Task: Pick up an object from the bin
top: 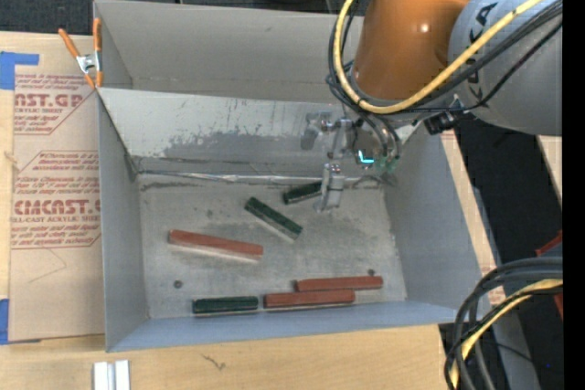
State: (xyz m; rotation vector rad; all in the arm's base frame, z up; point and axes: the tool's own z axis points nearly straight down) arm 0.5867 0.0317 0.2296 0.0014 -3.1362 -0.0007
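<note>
My gripper (329, 195) hangs below the orange cover, low over the back right part of the bin floor. A short dark green bar (301, 193) lies just to its left, with its right end against the gripper's tip. A second dark green bar (272, 217) lies slanted a little further left and nearer the front. Whether the short bar is gripped is hidden from me.
A long red-brown bar (215, 245) lies left of the middle. Along the front wall lie two red-brown bars (338, 284) (309, 298) and a dark green bar (225, 306). The bin's sloping back wall rises right behind the gripper.
</note>
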